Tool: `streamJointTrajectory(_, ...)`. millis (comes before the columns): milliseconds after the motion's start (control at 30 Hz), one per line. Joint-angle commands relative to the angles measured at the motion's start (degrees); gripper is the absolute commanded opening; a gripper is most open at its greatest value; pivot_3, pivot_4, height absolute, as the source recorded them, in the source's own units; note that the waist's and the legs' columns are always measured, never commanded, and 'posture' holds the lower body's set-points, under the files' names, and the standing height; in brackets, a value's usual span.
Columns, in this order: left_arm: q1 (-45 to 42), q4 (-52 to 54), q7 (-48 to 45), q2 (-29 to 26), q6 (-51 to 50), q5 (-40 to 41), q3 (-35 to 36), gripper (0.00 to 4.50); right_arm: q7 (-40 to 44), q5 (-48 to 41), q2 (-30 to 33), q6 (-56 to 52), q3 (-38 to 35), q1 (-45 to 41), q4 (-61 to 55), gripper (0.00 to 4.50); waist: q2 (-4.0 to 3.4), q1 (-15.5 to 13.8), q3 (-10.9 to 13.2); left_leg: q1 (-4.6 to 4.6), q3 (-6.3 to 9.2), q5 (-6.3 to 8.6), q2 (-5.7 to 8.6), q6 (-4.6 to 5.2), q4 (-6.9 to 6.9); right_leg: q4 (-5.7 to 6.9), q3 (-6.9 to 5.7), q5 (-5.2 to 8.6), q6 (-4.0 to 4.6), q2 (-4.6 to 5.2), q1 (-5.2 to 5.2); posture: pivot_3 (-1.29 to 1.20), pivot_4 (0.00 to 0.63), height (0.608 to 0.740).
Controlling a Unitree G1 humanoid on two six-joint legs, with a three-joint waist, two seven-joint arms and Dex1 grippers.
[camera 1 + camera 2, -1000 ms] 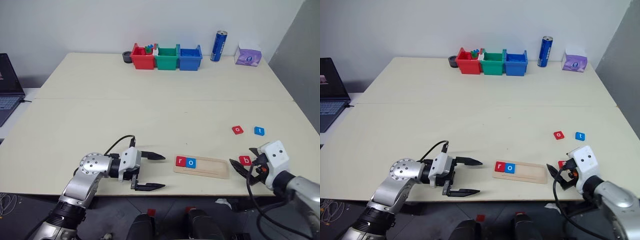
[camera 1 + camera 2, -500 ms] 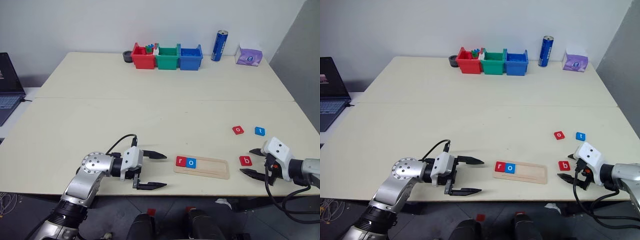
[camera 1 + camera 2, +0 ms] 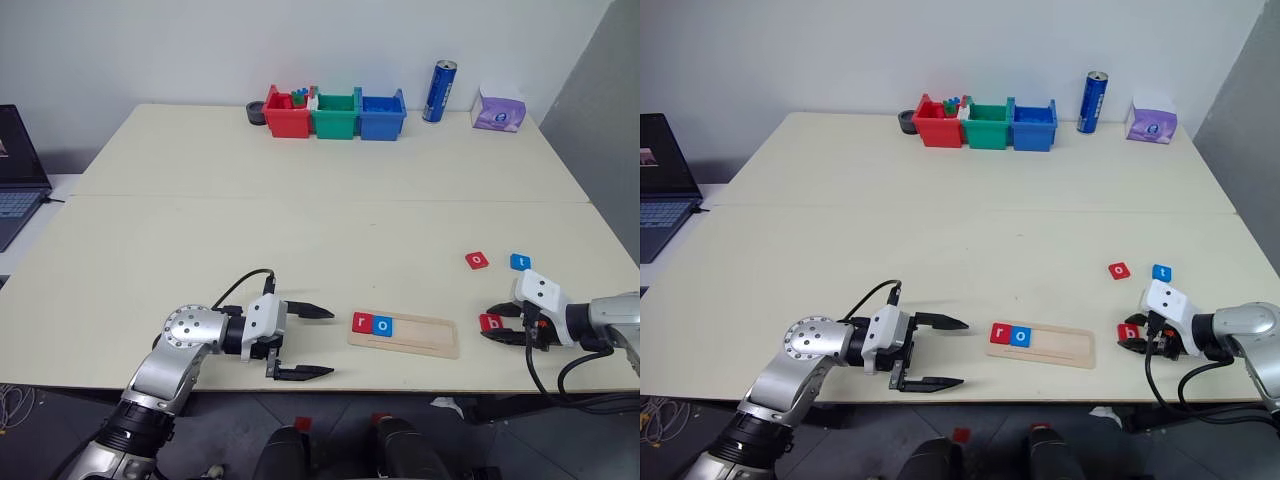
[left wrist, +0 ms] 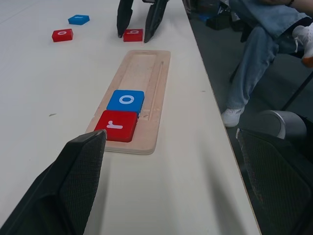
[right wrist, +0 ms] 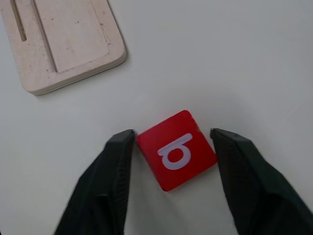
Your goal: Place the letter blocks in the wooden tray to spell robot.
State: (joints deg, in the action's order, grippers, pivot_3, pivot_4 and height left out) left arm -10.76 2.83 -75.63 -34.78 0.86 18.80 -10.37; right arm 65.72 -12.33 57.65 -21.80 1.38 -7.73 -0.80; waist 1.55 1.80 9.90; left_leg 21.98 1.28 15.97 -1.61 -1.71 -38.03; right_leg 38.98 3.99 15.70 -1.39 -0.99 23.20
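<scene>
1. Right gripper (image 5: 172,134): its black fingers (image 5: 117,161) had pulled in from the wide spread of a second ago. They sat one on each side of the red b block (image 5: 176,149), and were still closing, so I logged it as not yet clamped on b.
2. The b block sat skewed between the fingers and flat on the table (image 3: 300,230), not lifted yet.
3. Over that second the right wrist had swung round and dropped in beside b, so the fingers pointed in from the block's 3 o'clock.
4. My read: the grasp for the third letter was just being made. Next would be to lift it and carry it toward 9 o'clock.
5. The wooden tray (image 3: 425,335) lay near b at its 9 o'clock. It held the red r block (image 3: 361,322) and the blue o block (image 3: 382,325), touching, at its 9 o'clock end. The three slots toward 3 o'clock were bare.
6. The red o block (image 3: 476,260) lay loose at about 12 o'clock from b and the blue t block (image 3: 519,262) at about 1 o'clock. Neither had moved.
7. Left gripper (image 3: 328,342): fingers spread wide, nothing between them. It hung at the tray's 9 o'clock, pointing along it, same as before.
8. Tally: two of five placed, third between the fingers, not yet gripped.
</scene>
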Motion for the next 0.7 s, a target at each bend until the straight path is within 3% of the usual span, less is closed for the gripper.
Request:
streamJointTrajectory(33,0.3,2.0,0.2,-0.4,1.0,0.1,0.1,4.50,0.7,-0.6,0.9,0.0,-1.6,0.7,-2.3,1.37,0.00,0.0,0.0,0.00,0.01,0.00,0.00,0.00,0.00,0.00,0.00,0.00,0.00,0.00,0.00,0.00,0.150,0.740)
streamJointTrajectory(300,1.8,1.9,0.5,-1.1,1.0,0.3,0.9,4.50,-2.1,-7.6,0.8,-9.1,-7.1,1.7,-20.1,1.38,-0.10,0.1,0.0,-0.04,0.10,0.00,-0.03,0.00,0.00,0.03,0.03,0.00,-0.01,-0.01,0.00,0.00,0.150,0.740)
streamJointTrajectory(467,2.5,2.3,1.1,-1.6,0.9,0.3,1.2,4.50,-9.3,-6.9,-4.7,-16.2,0.8,-1.8,-29.7,1.38,-0.09,0.1,0.0,-0.03,0.09,0.00,-0.03,0.00,-0.01,0.03,-0.01,0.00,-0.01,-0.01,0.00,0.00,0.150,0.740)
streamJointTrajectory(700,3.5,3.4,2.0,-2.3,0.6,0.4,1.3,4.50,-16.0,-1.5,-12.1,-19.7,12.1,-6.5,-29.5,1.38,-0.08,0.0,0.1,0.04,0.10,0.00,0.00,0.00,-0.01,0.00,0.01,0.00,-0.01,0.03,0.05,0.00,0.150,0.740)
